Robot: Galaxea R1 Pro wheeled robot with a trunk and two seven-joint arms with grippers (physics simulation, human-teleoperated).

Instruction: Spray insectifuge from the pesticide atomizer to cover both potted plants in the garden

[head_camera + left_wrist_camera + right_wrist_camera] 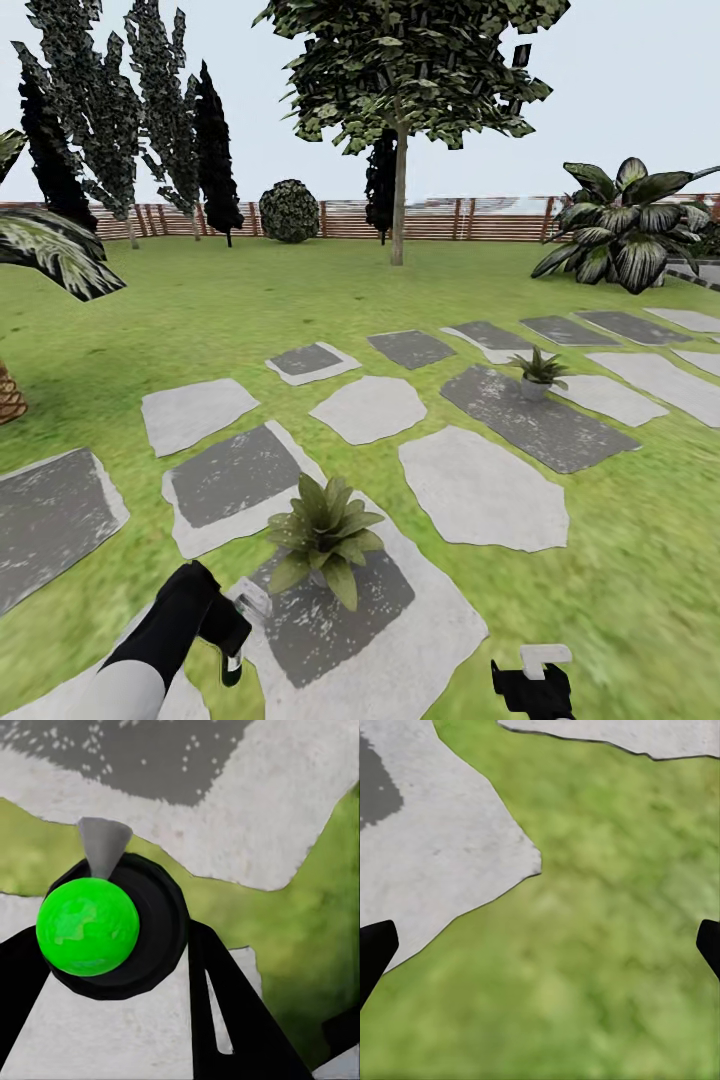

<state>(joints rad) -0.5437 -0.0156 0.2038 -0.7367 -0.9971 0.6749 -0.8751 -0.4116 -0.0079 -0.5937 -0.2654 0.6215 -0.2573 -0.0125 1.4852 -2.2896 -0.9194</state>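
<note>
The pesticide atomizer [236, 655], with a green top and a black body, is held in my left gripper [228, 632], which is shut on it at the lower left. In the left wrist view the atomizer [88, 926] shows as a bright green round top with a grey cone nozzle, between the black fingers [225, 1012]. One potted plant [325, 535] stands on a stepping stone just beyond and right of the atomizer. The other potted plant [538, 372] sits farther off at the right. My right gripper [535, 682] is low at the right, open over grass [540, 945].
Grey stepping stones [480, 490] lie across the green lawn [620, 560]. A tree [400, 120], a round bush [289, 210] and a big leafy plant [620, 230] stand before the brown fence [440, 218]. A palm trunk [8, 395] is at the left edge.
</note>
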